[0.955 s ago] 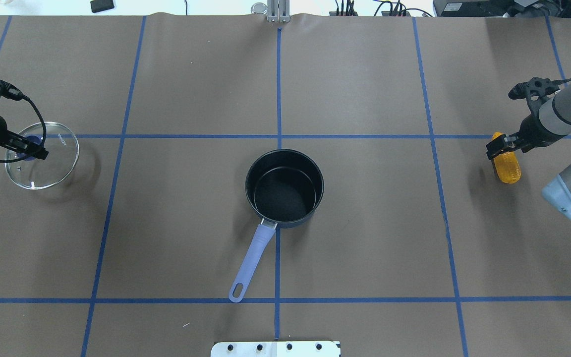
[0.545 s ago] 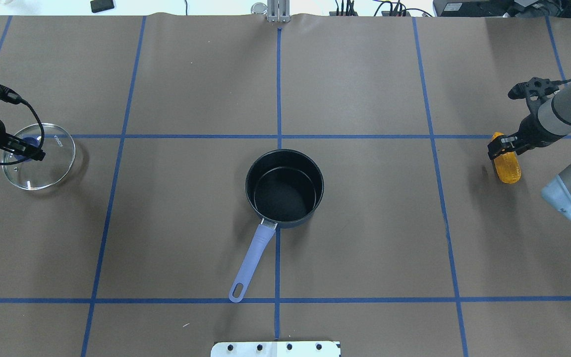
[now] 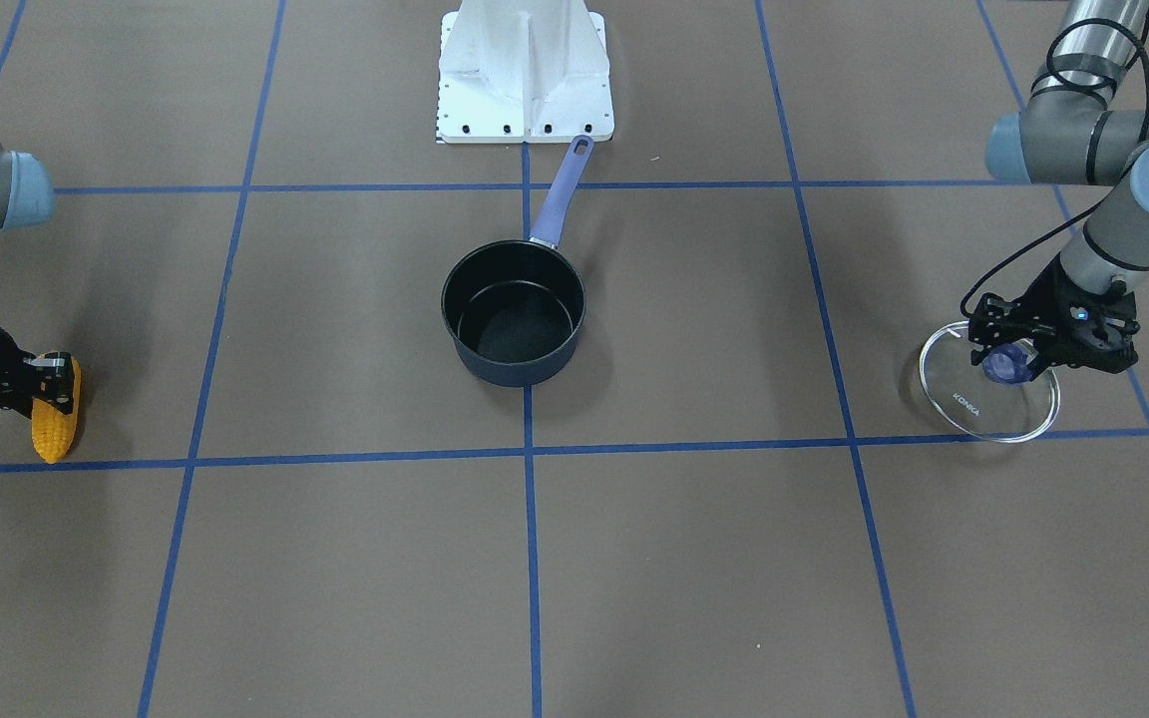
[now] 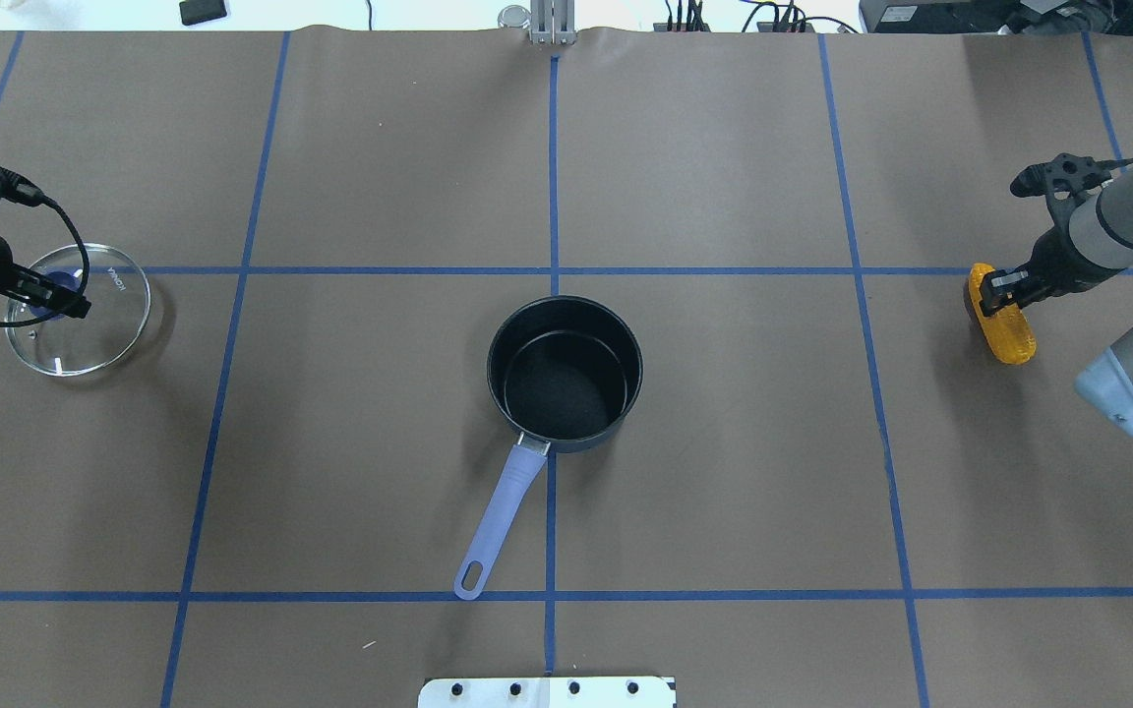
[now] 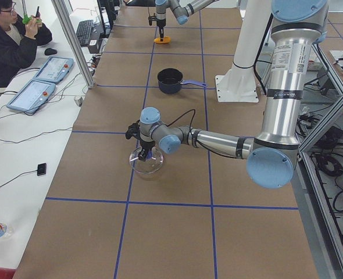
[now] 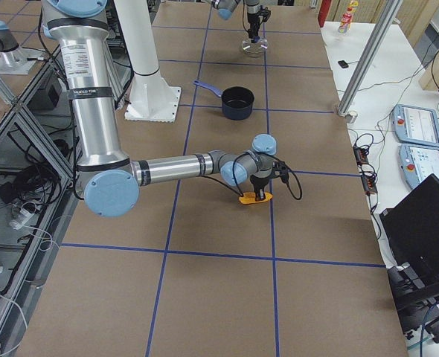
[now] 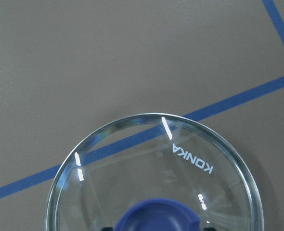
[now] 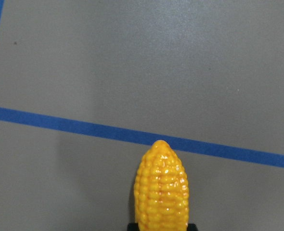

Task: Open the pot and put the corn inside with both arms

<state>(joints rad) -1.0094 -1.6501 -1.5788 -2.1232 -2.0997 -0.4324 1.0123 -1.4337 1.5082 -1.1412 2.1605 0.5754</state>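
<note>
The dark pot (image 4: pixel 565 374) stands open and empty at the table's middle, its lavender handle (image 4: pixel 503 521) pointing toward the robot's base. It also shows in the front-facing view (image 3: pixel 513 311). My left gripper (image 4: pixel 50 298) is shut on the purple knob of the glass lid (image 4: pixel 78 310) at the far left, with the lid low at the table (image 3: pixel 988 399). My right gripper (image 4: pixel 994 293) is shut on the orange-yellow corn (image 4: pixel 1004 329) at the far right, low at the table. The right wrist view shows the corn's tapered tip (image 8: pixel 161 187) pointing forward.
The white base stand (image 3: pixel 525 75) sits at the robot's side of the table. Blue tape lines grid the brown surface. An operator (image 5: pixel 11 43) sits beyond the far edge with control tablets (image 5: pixel 32 95).
The left gripper has lowered the lid and shifted it a little left. The right gripper has come down on the corn, and the corn has turned slightly.
</note>
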